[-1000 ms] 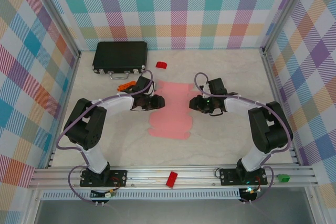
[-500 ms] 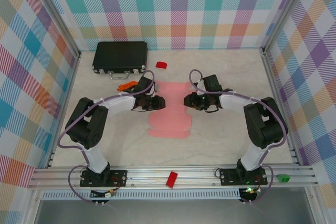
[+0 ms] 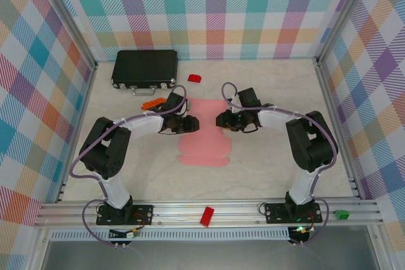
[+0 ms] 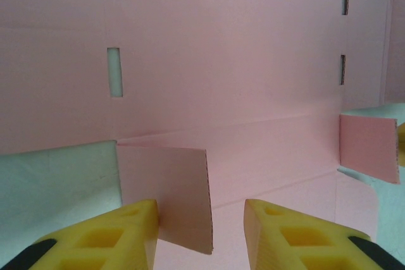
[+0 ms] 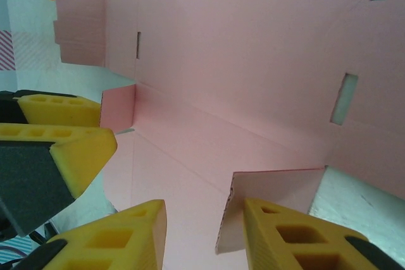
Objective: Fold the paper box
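Note:
The paper box (image 3: 204, 147) is a flat light-pink die-cut sheet lying mid-table. My left gripper (image 3: 192, 123) sits at its left edge and my right gripper (image 3: 220, 120) at its right edge, facing each other across the upper half. In the left wrist view the sheet (image 4: 221, 61) has a small side tab (image 4: 180, 191) standing up between the open yellow fingers (image 4: 111, 238), leaning on the left one. In the right wrist view another tab (image 5: 275, 197) stands raised against the right finger (image 5: 291, 235) of my open right gripper (image 5: 202, 238). The left gripper's fingers (image 5: 60, 134) show across the sheet (image 5: 240, 49).
A black hard case (image 3: 144, 67) lies at the back left, with a small red block (image 3: 194, 78) beside it and an orange piece (image 3: 150, 102) near the left arm. Another red block (image 3: 207, 215) rests on the front rail. Checked walls enclose the table.
My right gripper has slid left onto the sheet's right edge, closing the gap to the left gripper. The left gripper has barely moved.

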{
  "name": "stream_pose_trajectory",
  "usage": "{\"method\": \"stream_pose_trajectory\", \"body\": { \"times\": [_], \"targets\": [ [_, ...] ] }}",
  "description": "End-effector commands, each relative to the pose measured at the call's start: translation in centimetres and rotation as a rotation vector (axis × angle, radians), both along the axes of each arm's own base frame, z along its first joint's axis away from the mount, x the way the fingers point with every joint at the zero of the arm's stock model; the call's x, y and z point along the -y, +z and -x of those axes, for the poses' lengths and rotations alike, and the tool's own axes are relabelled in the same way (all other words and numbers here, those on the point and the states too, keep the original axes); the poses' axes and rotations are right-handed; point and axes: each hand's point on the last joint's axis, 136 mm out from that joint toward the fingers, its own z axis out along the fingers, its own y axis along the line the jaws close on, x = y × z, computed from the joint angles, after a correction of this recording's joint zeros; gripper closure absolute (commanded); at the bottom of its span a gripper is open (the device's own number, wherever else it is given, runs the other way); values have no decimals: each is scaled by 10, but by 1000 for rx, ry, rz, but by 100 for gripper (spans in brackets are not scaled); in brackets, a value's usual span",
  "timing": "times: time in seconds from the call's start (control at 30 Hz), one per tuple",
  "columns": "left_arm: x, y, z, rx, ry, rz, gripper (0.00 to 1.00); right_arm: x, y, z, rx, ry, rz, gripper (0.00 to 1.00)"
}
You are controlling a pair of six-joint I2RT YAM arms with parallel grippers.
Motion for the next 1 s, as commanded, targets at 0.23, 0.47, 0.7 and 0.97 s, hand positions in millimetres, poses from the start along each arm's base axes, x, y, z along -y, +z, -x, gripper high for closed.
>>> {"method": "stream_pose_trajectory", "body": {
  "times": [0.23,0.47,0.7,0.97],
  "targets": [
    [5,-1,4,2,-19,9,60,-10,-8,-6,-14,21,12,62],
    [15,4,8,-10,-42,73,60,-2,-14,-9,-2,15,83,62],
    [23,10,10,-19,-42,118,59,7,-10,-17,31,23,173,62],
    [15,37,1,48,-31,66,56,22,25,-24,135,2,250,62]
  ]
}}
